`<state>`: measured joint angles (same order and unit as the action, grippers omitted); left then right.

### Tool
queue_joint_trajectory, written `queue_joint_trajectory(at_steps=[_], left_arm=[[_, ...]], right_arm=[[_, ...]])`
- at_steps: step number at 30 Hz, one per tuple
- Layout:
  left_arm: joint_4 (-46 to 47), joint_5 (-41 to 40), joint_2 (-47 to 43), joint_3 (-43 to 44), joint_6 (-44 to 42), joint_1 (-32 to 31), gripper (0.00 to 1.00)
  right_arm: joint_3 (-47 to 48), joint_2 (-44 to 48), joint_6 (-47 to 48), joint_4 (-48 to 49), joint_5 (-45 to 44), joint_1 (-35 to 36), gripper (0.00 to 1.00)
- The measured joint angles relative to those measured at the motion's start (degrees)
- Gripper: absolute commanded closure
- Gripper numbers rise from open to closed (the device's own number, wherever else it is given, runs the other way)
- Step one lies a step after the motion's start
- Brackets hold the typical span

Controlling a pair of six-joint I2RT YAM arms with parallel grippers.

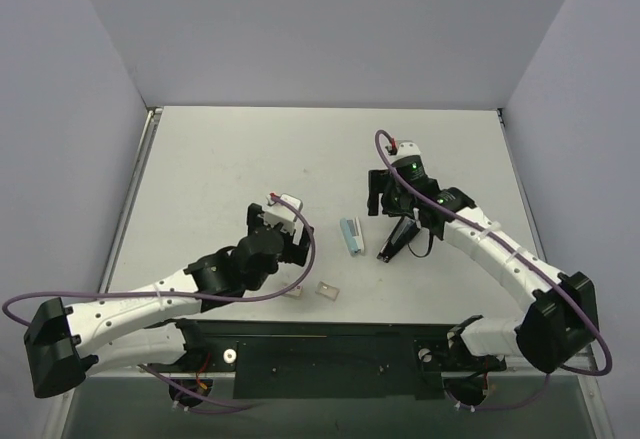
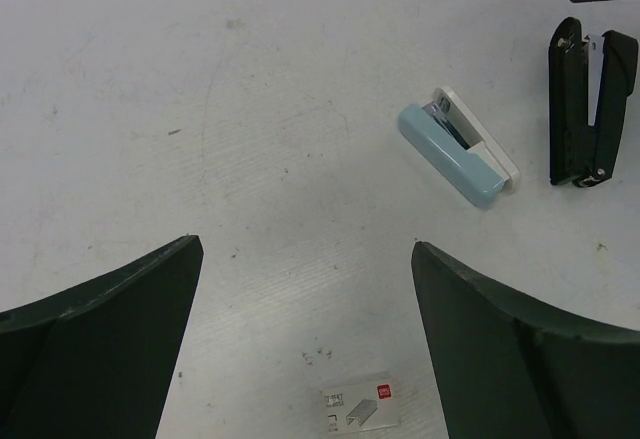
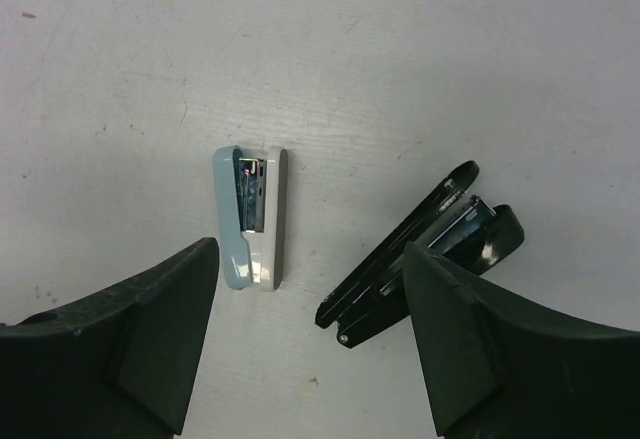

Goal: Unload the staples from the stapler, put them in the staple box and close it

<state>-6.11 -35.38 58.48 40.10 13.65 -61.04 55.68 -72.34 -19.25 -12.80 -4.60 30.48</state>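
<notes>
The black stapler (image 1: 397,239) lies on the white table with its two long jaws spread in a narrow V, metal showing inside. In the right wrist view the stapler (image 3: 375,284) runs diagonally, its middle partly hidden behind my right finger (image 3: 480,339). My right gripper (image 3: 308,249) hovers high above the table near it (image 1: 398,221), open, nothing between the fingers. My left gripper (image 2: 306,243) is open over bare table (image 1: 288,247), well left of the stapler (image 2: 585,109).
A pale blue and white rounded stapler (image 1: 350,235) (image 2: 458,146) (image 3: 250,217) lies just left of the black one. A small staple box (image 2: 360,410) (image 1: 327,291) sits near the front. Grey walls enclose the table on three sides.
</notes>
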Motion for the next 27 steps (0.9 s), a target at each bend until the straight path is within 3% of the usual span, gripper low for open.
queue_joint_trajectory(at_steps=[14,21,27], left_arm=[[3.43,-0.37,-8.50,-12.11,0.79,0.39,0.03],[5.14,-0.35,-9.25,-12.85,1.14,0.42,0.03],[5.97,-0.33,-9.29,-12.87,1.22,0.44,0.03]], right_arm=[[4.74,-15.32,2.97,0.39,6.45,1.09,0.45],[5.40,-21.09,2.86,1.70,8.22,1.11,0.56],[5.88,-24.28,2.75,2.75,9.01,1.11,0.59]])
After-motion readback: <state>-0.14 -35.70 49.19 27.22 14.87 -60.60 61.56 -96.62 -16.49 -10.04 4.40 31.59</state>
